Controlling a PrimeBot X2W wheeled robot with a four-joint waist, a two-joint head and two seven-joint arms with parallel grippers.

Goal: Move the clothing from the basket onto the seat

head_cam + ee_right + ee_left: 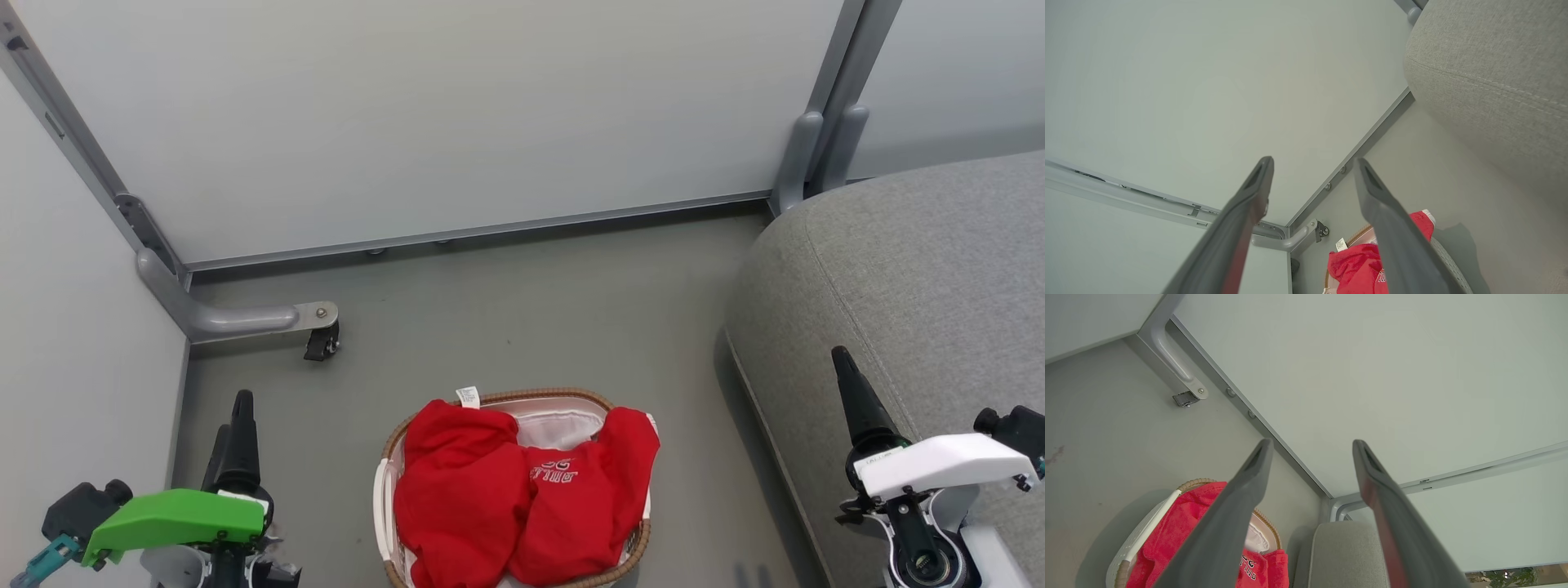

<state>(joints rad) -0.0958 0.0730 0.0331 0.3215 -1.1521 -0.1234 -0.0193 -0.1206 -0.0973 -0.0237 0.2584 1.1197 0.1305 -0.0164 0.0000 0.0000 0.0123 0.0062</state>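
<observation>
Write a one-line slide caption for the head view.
Red clothing fills the basket on the floor between the open left gripper and open right gripper, beside the grey seat.

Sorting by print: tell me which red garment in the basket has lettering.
The right-hand garment, nearer the seat: white lettering shows on it. The left-hand garment is plain red, with a white tag.

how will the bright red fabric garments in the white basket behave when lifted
The bright red fabric garments lie crumpled, draped over the white basket's brown woven rim, so they'll probably hang floppy. They overlap, so one pinch may drag both.
</observation>
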